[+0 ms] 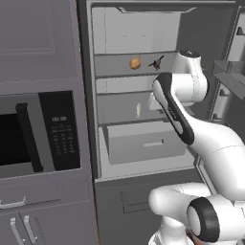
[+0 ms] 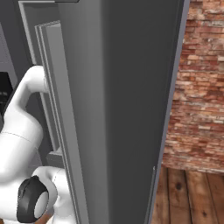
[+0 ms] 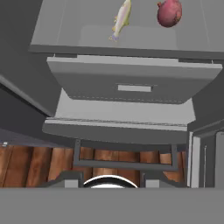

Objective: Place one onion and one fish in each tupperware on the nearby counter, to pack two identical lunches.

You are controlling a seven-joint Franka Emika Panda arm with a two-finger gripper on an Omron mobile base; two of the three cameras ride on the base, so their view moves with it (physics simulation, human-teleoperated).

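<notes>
Item: fish [image 3: 120, 18] and red onion [image 3: 169, 12], fridge shelf [image 3: 61, 30] above drawer [image 3: 131, 83]. Tool [image 3: 110, 183]: jaws empty. Advice: approach fish level, centred

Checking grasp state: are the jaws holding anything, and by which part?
Nothing held. The fish and red onion both lie on the fridge shelf, well clear of the jaws.
</notes>
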